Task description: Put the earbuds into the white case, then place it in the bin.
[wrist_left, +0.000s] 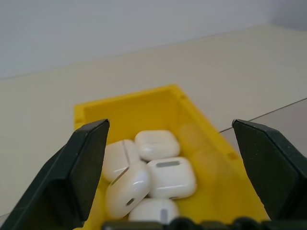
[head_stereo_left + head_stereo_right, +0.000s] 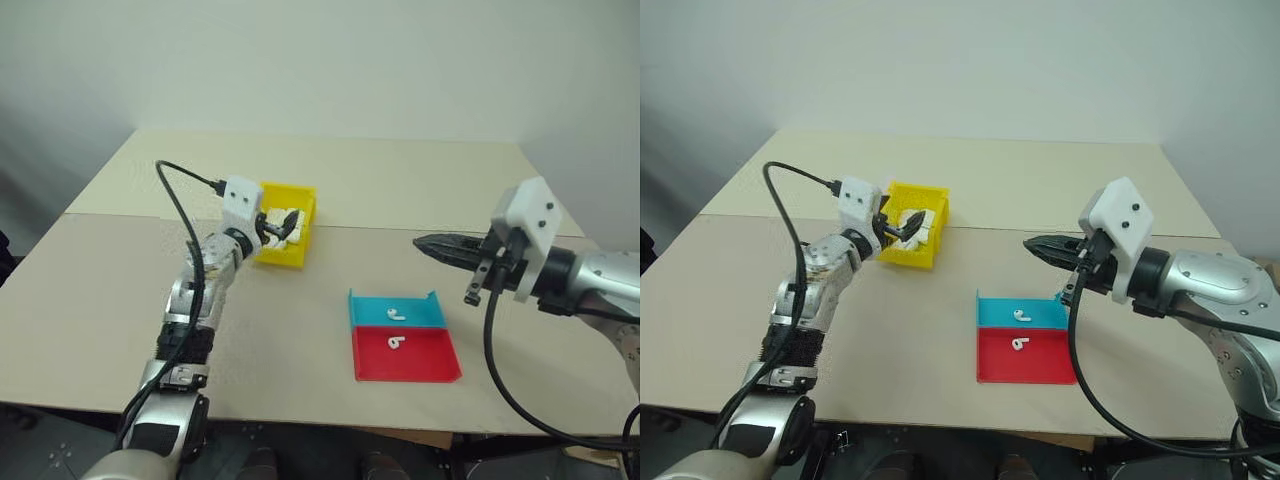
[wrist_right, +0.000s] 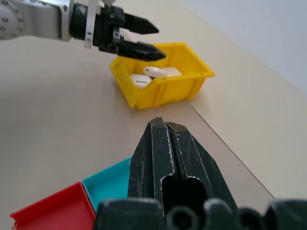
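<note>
Left gripper [image 3: 139, 38] hovers over the bin [image 2: 297, 250], jaws apart and empty; several cases [image 1: 170, 177] lie inside. Right gripper [image 2: 432, 245] has its jaws together. Earbuds [image 2: 397, 313] sit in the trays [image 2: 420, 365]: light, slippery, best pinched across the head.

No legible text, labels, brand marks, nos. or signs can be made out on any obj. or surface.

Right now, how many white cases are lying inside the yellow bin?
5 white cases lie piled in the yellow bin, beneath the open left gripper; more may be hidden underneath.
</note>
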You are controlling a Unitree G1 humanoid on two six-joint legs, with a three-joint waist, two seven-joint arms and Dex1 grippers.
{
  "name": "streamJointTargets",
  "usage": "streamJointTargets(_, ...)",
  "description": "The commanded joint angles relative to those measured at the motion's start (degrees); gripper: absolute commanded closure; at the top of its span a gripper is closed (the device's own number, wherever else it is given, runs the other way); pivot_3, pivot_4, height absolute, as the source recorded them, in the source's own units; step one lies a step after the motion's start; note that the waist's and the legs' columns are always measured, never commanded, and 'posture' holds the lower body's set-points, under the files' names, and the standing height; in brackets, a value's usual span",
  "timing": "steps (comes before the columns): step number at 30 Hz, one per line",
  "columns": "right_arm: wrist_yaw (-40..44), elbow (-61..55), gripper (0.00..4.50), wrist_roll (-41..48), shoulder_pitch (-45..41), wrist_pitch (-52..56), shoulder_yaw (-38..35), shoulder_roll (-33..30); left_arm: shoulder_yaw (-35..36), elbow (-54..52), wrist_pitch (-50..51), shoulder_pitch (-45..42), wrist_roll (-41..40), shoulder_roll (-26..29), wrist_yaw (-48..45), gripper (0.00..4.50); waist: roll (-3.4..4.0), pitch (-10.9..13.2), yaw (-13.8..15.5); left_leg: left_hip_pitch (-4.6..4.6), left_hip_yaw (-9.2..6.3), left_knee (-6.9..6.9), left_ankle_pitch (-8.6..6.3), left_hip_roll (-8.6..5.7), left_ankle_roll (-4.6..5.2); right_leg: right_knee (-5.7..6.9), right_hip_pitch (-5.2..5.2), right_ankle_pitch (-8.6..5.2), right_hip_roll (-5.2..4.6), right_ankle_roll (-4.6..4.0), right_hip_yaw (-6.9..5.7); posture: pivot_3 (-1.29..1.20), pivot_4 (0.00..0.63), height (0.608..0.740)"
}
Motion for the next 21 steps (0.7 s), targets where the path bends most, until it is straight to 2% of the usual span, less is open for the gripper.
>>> streamJointTargets(1,5.6,-1.4,4.5,-0.9,4.1,-3.3,-5.1,-3.8,0.7,-9.8,1.2,4.1,-4.7,5.9,-9.4,0.04,0.01,0.0,-0.1,0.02,0.0,-0.01,0.0,0.0,0.0,0.01,0.0,0.0,0.0,0.0,0.01,0.0,0.15,0.74)
streamJointTargets(6,16.5,0.4,4.5,-3.6,14.6,-7.8,-13.4,-9.2,4.9,-20.4,4.4,14.6,-13.0,18.4,-22.7,0.04,0.01,0.0,-0.6,0.06,0.03,-0.01,0.0,0.01,-0.01,0.01,0.04,0.0,-0.01,0.0,0.02,0.0,0.15,0.74)
streamJointTargets(11,26.5,2.4,4.5,-6.8,25.3,-12.0,-23.2,-10.0,13.8,-25.5,4.2,26.7,-18.3,28.9,-32.5,0.04,0.01,0.0,-0.7,0.51,0.05,-0.03,0.0,0.07,-0.01,-0.07,0.52,-0.03,0.01,-0.01,-0.03,0.0,0.15,0.74)
streamJointTargets(18,37.6,3.7,4.5,-13.7,39.2,-22.2,-31.3,-7.6,24.1,-29.5,4.2,39.8,-21.1,35.0,-37.4,0.04,-0.03,0.0,-0.5,0.83,0.14,-0.05,0.0,0.1,-0.02,-0.09,0.78,-0.06,-0.03,0.0,-0.03,0.0,0.15,0.74)
streamJointTargets(21,40.6,5.8,4.5,-14.8,41.1,-26.4,-32.4,-7.1,28.1,-31.7,5.1,43.7,-22.5,35.6,-37.8,0.04,-0.04,0.0,-0.7,0.84,0.18,-0.05,-0.01,0.11,-0.03,-0.1,0.79,-0.08,-0.04,0.01,-0.01,0.0,0.15,0.74)
